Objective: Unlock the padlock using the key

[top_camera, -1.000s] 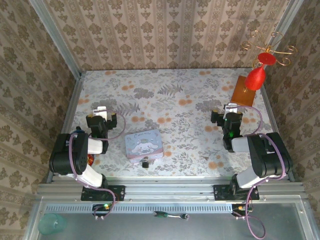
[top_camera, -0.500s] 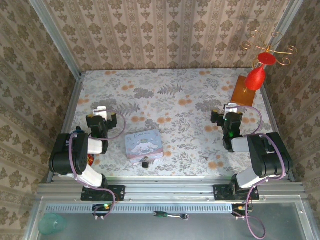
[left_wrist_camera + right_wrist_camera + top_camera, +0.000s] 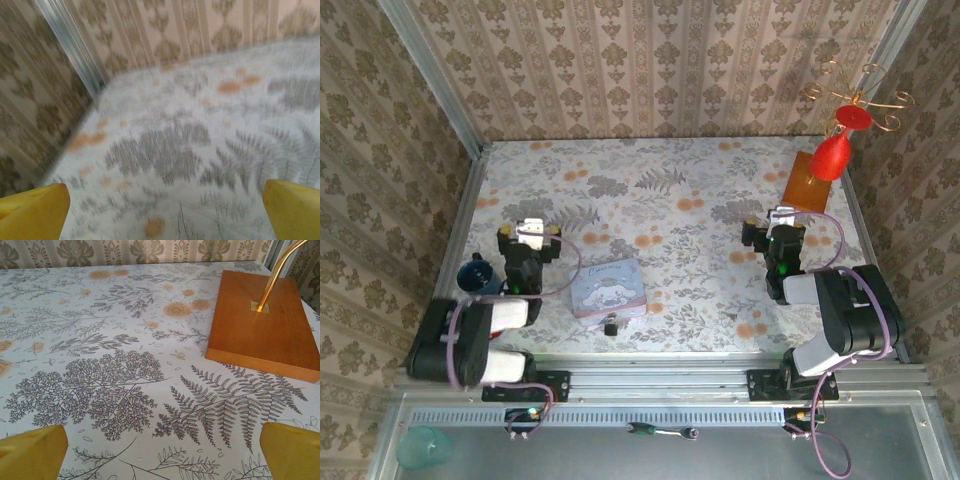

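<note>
Standing apart, left fingers (image 3: 32, 212) and right fingers (image 3: 30, 452) grip nothing; tin (image 3: 608, 287) lettering illegible.

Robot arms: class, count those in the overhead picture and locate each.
2. The black-and-white left robot arm sits beside the pastel tin box; the right robot arm faces the orange wooden base. None looks hidden.

The tiny dark padlock (image 3: 611, 324) sits right against the near edge of the pastel tin box (image 3: 607, 285).

Wooden base (image 3: 265, 325) at 2 o'clock: smooth, satin | rod (image 3: 270, 285) on it: glossy golden metal | tabletop (image 3: 125, 340): matt floral print
</note>
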`<action>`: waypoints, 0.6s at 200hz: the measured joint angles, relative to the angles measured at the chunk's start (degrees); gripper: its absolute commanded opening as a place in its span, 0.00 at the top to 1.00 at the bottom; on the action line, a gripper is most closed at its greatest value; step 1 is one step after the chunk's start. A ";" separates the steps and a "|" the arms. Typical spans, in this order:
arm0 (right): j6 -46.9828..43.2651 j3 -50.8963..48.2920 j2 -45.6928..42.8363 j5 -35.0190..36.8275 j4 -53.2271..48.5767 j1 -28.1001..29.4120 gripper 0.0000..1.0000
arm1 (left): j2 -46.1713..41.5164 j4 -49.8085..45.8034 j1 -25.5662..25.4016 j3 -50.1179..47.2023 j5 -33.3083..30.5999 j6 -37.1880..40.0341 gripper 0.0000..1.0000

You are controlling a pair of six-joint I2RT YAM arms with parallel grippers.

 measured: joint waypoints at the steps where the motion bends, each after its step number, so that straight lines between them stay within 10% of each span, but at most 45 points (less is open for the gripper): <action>1: 0.02 0.00 0.00 0.02 0.02 0.00 0.00 | -0.87 -0.44 -0.09 0.15 0.00 0.00 0.00; 70: 0.02 0.00 0.00 0.00 0.00 0.00 0.00 | -33.51 -43.89 0.17 18.84 -10.71 -25.18 0.00; 120: 0.02 0.00 0.00 0.02 0.02 0.00 0.00 | -54.69 -57.35 4.13 15.26 -3.21 -37.57 0.00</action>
